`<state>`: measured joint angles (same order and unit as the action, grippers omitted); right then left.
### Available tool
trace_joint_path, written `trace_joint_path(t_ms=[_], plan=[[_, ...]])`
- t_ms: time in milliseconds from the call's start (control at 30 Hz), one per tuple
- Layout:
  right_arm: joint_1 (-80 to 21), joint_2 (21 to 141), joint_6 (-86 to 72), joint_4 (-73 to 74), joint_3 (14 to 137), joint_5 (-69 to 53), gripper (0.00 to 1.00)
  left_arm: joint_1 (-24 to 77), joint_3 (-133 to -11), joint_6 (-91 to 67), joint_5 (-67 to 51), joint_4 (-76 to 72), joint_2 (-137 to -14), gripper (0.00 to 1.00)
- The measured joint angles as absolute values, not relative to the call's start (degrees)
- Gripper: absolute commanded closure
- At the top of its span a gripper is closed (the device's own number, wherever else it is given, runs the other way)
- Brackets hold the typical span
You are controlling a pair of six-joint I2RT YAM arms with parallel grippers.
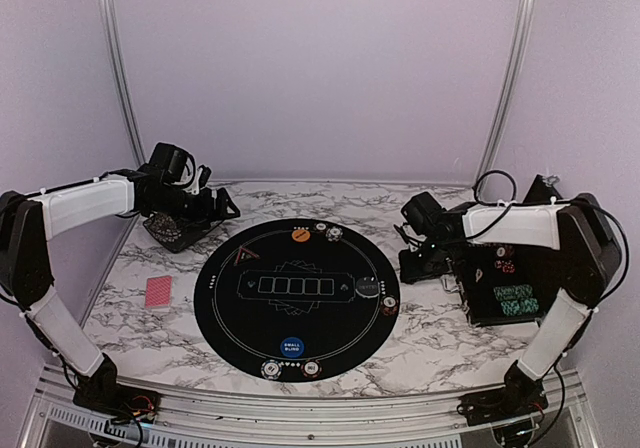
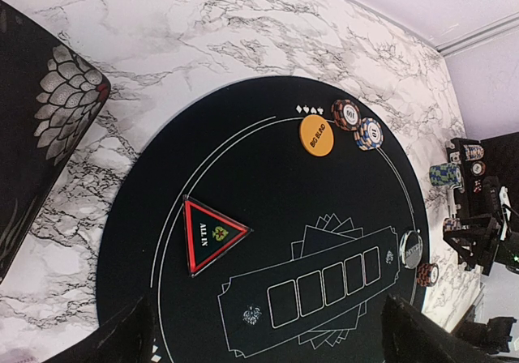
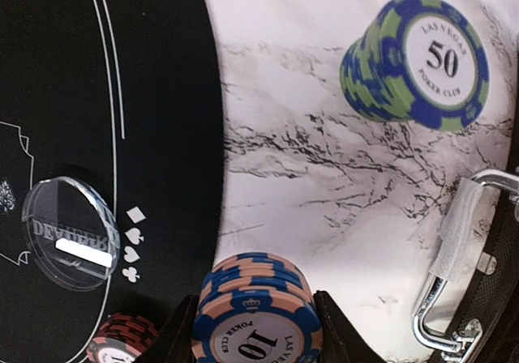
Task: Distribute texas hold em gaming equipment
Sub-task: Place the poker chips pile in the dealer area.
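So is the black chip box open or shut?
Open. From above, the box shows rows of teal chips lying uncovered inside it.

- The blue-and-salmon chip stack [image 3: 255,314] runs off the bottom edge of the right wrist view.
- Of the red chip stack [image 3: 122,340] only a top sliver shows there.
- The left claw [image 2: 268,343] appears only as two dark, blurred finger ends at the bottom edge.
- The black patterned object [image 2: 45,112] is cut by the left edge.
- The teal chips [image 1: 515,300] are too small to count from above.
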<state>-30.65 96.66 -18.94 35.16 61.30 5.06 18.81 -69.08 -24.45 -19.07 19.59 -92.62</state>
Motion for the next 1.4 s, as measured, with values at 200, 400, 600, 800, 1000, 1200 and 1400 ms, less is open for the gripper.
trace_joint_path(t_ms=[200,400,600,800,1000,1200,1400], plan=[[-32.4,98.5,-19.8,35.2,63.6,5.0,0.77,18.8,-68.8,-24.4,-19.1,19.6,-92.6,0.01],[-33.9,101.3,-20.8,35.2,65.8,5.0,0.77,18.8,-68.5,-24.4,-19.3,19.6,-92.6,0.01],[-35.0,102.6,-21.9,35.2,66.4,4.9,0.77,18.8,-68.5,-24.4,-19.5,19.6,-92.6,0.01],[-35.6,102.9,-23.0,35.2,66.5,4.6,0.76,18.8,-68.5,-24.4,-19.5,19.6,-92.6,0.01],[-36.2,102.9,-24.1,35.2,66.5,4.3,0.76,18.8,-68.3,-24.4,-19.5,19.6,-92.6,0.01],[-36.4,103.4,-24.5,35.1,66.5,3.9,0.75,18.8,-68.3,-24.4,-19.5,19.6,-92.6,0.01],[-36.5,103.7,-25.1,35.1,66.5,3.9,0.75,18.8,-68.2,-24.4,-19.5,19.6,-92.6,0.01]])
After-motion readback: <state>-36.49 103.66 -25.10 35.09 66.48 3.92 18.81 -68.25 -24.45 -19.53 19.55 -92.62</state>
